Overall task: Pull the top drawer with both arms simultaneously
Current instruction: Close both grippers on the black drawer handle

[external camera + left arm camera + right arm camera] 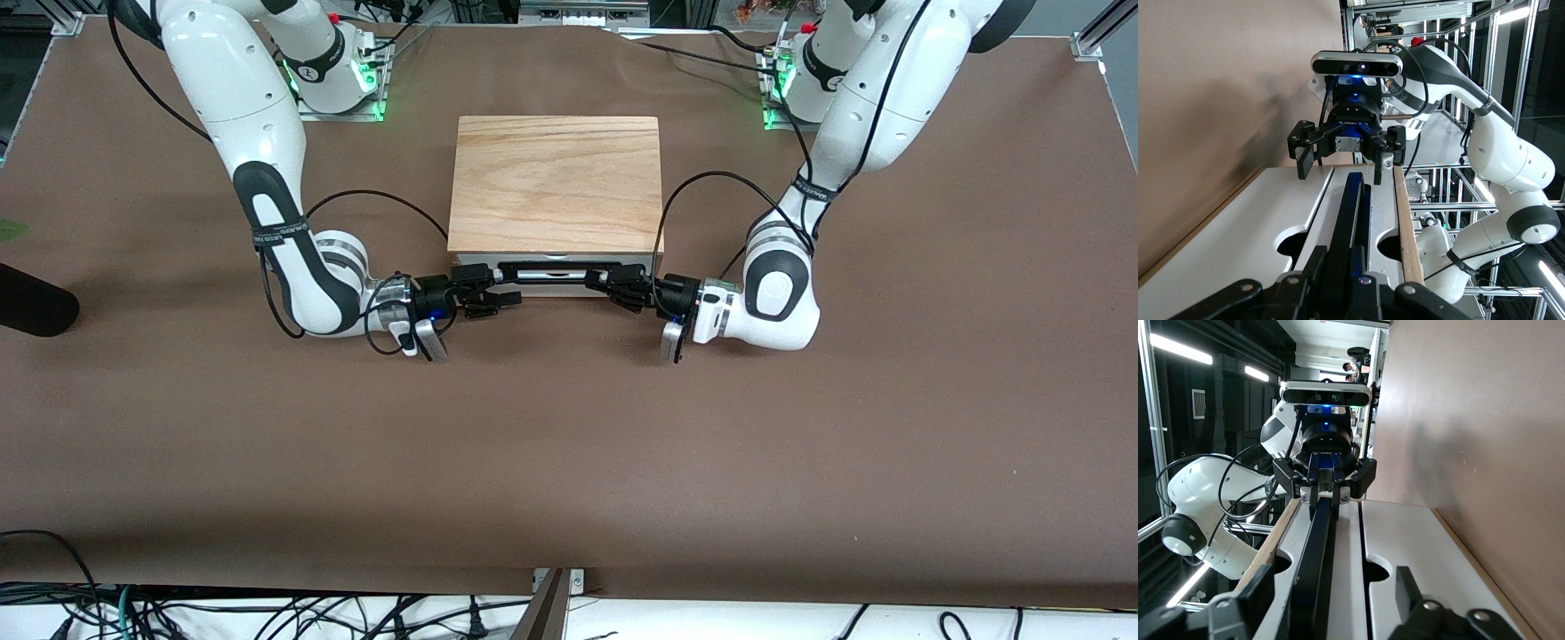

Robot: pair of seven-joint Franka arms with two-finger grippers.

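The box (557,182) has a light oak top slab. The top drawer (556,286) shows its white front under that slab, with its long black handle (551,268) across it. My left gripper (599,281) is shut on the handle's end toward the left arm. In the left wrist view (1338,259) its fingers pinch the black bar (1353,193). My right gripper (500,286) is open, one finger on each side of the handle's other end. In the right wrist view (1335,583) its fingers stand wide apart and the bar (1317,553) runs between them. Both arms lie low, in front of the drawer.
A second white panel (1238,227) lies under the top drawer's front. A black object (31,307) lies at the right arm's end of the table. Cables (267,613) hang along the table's edge nearest the front camera. Bare brown tabletop (569,444) stretches in front of the drawer.
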